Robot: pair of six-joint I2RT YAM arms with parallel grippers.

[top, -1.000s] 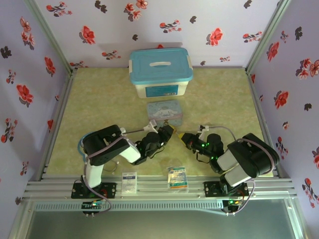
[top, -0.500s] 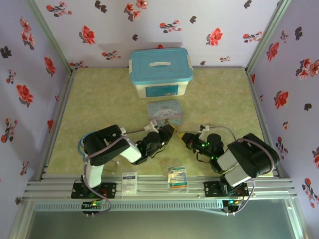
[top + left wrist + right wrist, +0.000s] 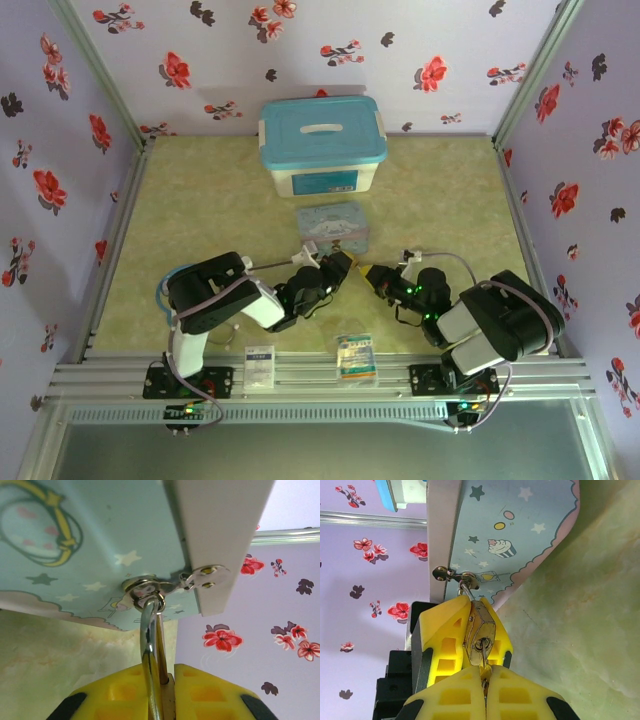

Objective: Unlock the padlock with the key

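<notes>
Between pinching left jaws sits the padlock (image 3: 481, 624); right jaws pinch the inserted key (image 3: 484, 659).

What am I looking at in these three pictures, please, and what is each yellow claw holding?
Two robot arms are bolted at the near edge of a table. One picture looks down from above; the other two come from wrist cameras. On the table are a white plastic box with a blue lid, a pale blue cartoon tin and, at the near edge, two small packets. The left gripper is closed on a small brass padlock hanging from the tin's clasp. The right gripper pinches a slim metal key, its tip in the padlock's keyhole.
</notes>
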